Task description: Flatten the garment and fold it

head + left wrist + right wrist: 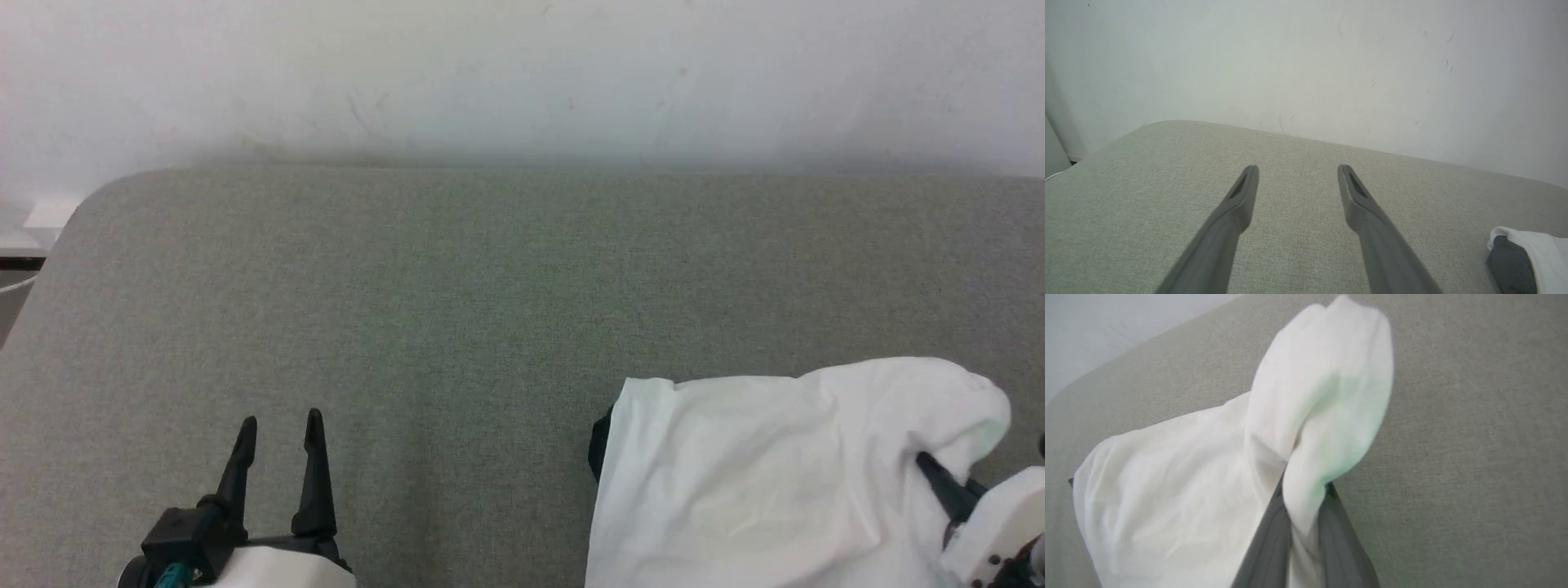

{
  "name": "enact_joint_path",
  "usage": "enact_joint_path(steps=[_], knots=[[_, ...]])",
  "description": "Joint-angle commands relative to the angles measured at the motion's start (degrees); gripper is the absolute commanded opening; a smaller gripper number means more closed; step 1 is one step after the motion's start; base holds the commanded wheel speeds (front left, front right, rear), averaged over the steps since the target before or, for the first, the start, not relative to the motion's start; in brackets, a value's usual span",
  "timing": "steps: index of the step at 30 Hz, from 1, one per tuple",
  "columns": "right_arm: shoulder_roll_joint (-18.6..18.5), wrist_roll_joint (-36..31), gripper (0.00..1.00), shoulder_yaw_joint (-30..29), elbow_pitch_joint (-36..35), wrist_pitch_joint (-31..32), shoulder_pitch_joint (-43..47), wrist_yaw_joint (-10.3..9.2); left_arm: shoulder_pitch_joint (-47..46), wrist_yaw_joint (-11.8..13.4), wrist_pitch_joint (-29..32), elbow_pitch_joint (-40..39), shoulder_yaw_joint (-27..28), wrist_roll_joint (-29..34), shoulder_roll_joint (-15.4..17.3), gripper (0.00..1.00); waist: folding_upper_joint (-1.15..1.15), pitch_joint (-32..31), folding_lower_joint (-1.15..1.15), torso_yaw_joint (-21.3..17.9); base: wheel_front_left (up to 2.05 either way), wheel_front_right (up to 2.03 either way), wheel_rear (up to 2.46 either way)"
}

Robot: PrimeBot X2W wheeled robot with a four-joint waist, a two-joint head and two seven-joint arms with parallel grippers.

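The garment (759, 474) lies bunched at the lower right of the grey table (490, 286), white with a strip of black at its left edge. My right gripper (927, 461) is shut on a fold of its white cloth. In the right wrist view the garment (1306, 416) bulges up out of the pinch of my right gripper (1304, 490) and drapes down to the left. My left gripper (280, 425) hovers open and empty over bare table at the lower left, well apart from the cloth. In the left wrist view the left gripper (1297, 169) stands wide, with a corner of the garment (1543, 253) at the right edge.
A white wall (522, 73) rises right behind the table's far edge. The table's rounded left corner (90, 204) drops off toward a pale object and a dark gap at the far left.
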Motion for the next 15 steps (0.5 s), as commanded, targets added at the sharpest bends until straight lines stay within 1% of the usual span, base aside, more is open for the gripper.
enact_joint_path(steps=[1, 5, 9, 12, 15], knots=[[0.5, 0.3, 0.00, 0.6, -1.3, 0.5, 0.7, -0.05, 0.5, 0.2, -0.3, 0.1, 0.0, -0.5, -0.2, 1.00, 0.00, -0.4, 0.00, -0.2, 0.00, 0.00, 0.00], [2.1, 0.0, 0.00, 3.7, -8.1, 4.1, 2.8, -0.05, 0.8, 0.4, -0.3, 0.1, -0.4, -0.7, -0.2, 1.00, 0.00, -1.0, 0.00, -0.2, 0.00, 0.00, 0.00], [4.2, -0.8, 0.00, 6.6, -12.9, 6.8, 4.1, -0.05, 1.0, 0.4, -0.3, 0.0, -0.7, -1.0, -0.2, 1.00, 0.00, -1.2, 0.00, 0.4, 0.00, 0.00, 0.00], [6.2, -1.1, 0.00, 9.6, -14.7, 8.2, 4.5, -0.05, 1.0, 0.4, -0.3, -0.1, -0.7, -1.2, -0.2, 1.00, 0.00, -1.2, 0.00, 1.3, 0.00, 0.00, 0.00], [8.1, -0.3, 0.00, 11.9, -14.6, 8.5, 4.1, -0.05, 1.0, 0.5, -0.3, 0.1, -0.7, -1.5, -0.2, 1.00, 0.00, -1.1, 0.00, 2.2, 0.00, 0.00, 0.00]])
